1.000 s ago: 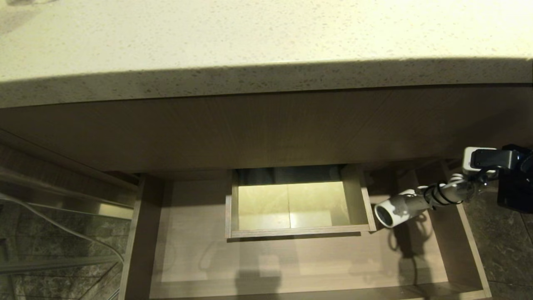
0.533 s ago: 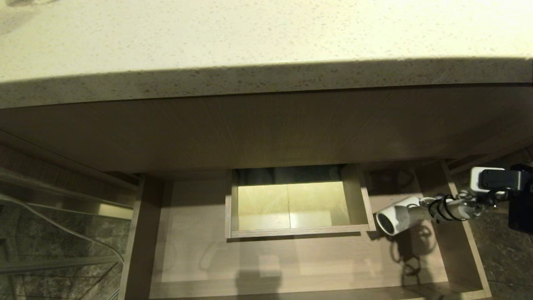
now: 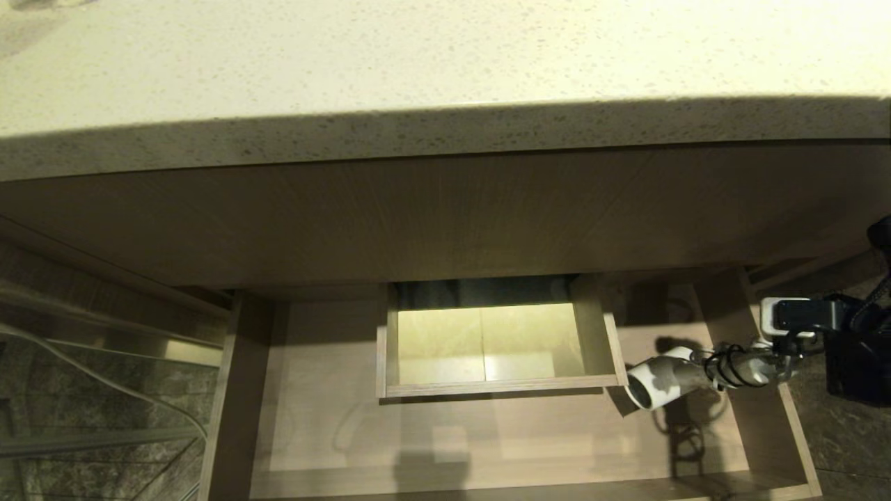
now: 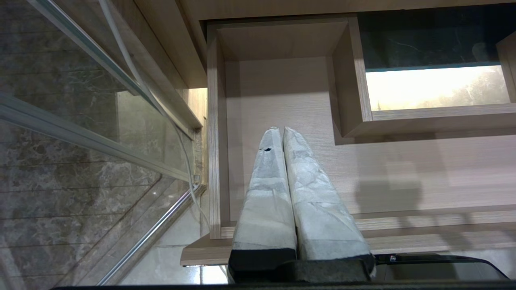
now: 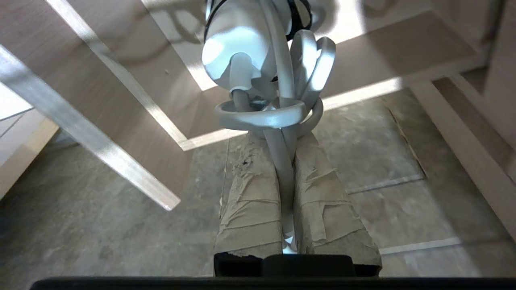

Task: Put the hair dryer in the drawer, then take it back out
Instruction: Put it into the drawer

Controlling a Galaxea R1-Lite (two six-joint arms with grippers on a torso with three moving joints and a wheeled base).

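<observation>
The white hair dryer [image 3: 665, 379] hangs level over the right end of the open drawer [image 3: 327, 417], its muzzle just right of the walled cut-out [image 3: 498, 386]. Its shadow lies on the drawer floor below it. My right gripper [image 3: 790, 362] is over the drawer's right wall. In the right wrist view this gripper [image 5: 280, 137] is shut on the dryer's white cord [image 5: 282, 169], with the coiled loops and handle end [image 5: 238, 48] just beyond the fingertips. My left gripper [image 4: 281, 129] is shut and empty above the left part of the drawer [image 4: 282, 92].
A speckled stone countertop [image 3: 418, 62] overhangs a tall wood-grain panel [image 3: 445, 216] behind the drawer. A glass pane with metal rails [image 3: 90, 390] and a thin white cable stand at the left. Dark stone floor [image 3: 849, 431] lies to the right.
My right gripper has sunk and drawn slightly left, lowering the hair dryer closer to the drawer floor. The left arm and the drawer have not moved.
</observation>
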